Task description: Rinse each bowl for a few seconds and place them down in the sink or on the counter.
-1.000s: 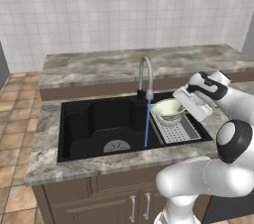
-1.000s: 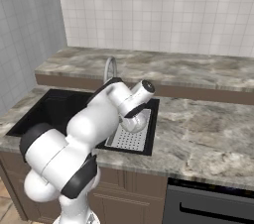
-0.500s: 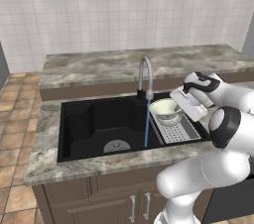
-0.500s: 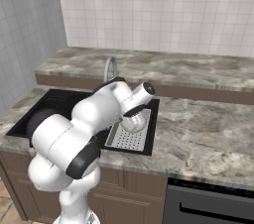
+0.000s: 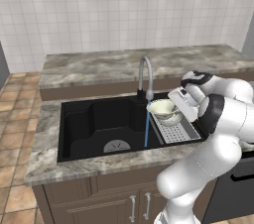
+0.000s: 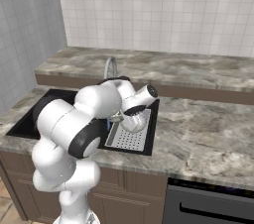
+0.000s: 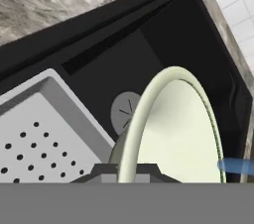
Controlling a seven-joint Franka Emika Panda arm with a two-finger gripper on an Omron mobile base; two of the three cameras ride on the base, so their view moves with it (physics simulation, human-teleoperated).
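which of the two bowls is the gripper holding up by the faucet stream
The cream bowl with the light green inside, pinched at its rim by the gripper beside the blue water stream. The plain whitish-grey bowl sits below it on the perforated tray.

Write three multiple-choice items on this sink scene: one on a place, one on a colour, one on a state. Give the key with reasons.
1. Where is the whitish-grey bowl?
A. on the perforated tray
B. on the floor
C. on the back counter ledge

2. What colour is the inside of the held bowl?
A. red
B. light green
C. black

3. What is the faucet doing?
A. it is off
B. it is missing
C. it is running

Key: 1 A, it sits on the tray in the sink. 2 B, the hand view shows it. 3 C, a blue stream falls by the gripper.
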